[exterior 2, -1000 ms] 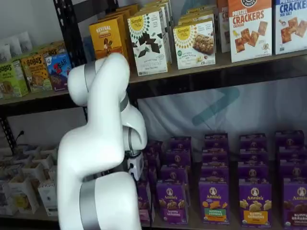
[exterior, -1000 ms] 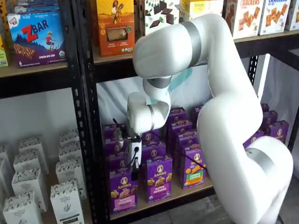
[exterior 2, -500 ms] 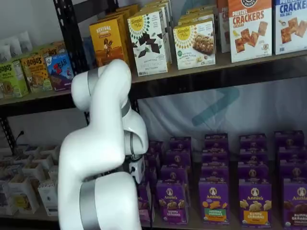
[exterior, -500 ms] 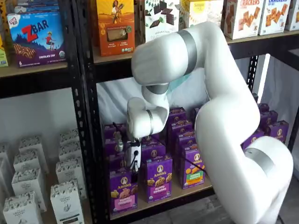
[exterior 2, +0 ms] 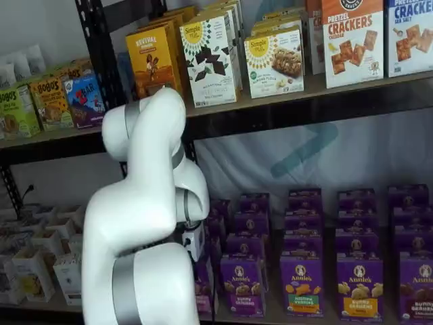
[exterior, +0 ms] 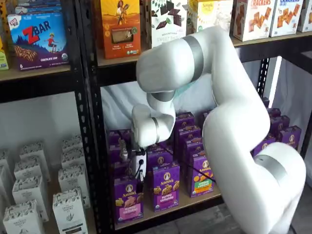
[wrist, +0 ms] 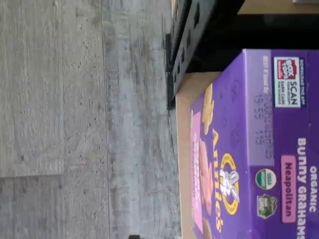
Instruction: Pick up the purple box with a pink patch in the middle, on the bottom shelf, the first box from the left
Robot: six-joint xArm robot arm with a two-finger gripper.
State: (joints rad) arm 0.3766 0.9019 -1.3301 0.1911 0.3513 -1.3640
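The purple box point(exterior: 128, 197) with the pink panel stands at the front left of the bottom shelf point(exterior: 185, 204), upright. The wrist view shows its top and front from close above point(wrist: 259, 149), with "Neapolitan" on a pink tag. My gripper point(exterior: 139, 179) hangs just above the box's top edge, white body with black fingers pointing down. I see no clear gap between the fingers and no box in them. In a shelf view my own arm hides most of the gripper body point(exterior 2: 194, 238) and the box.
More purple cartons stand right of it: an all-purple-panel one point(exterior: 165, 187) and an orange-and-green one point(exterior: 201, 176), with rows behind. A black upright point(exterior: 92, 146) stands close on the left, white cartons point(exterior: 68, 207) beyond it. Grey floor point(wrist: 75, 124) lies below.
My gripper has sunk a little toward the top of the pink-panel box. The arm's upper link has come down slightly. The boxes have not moved.
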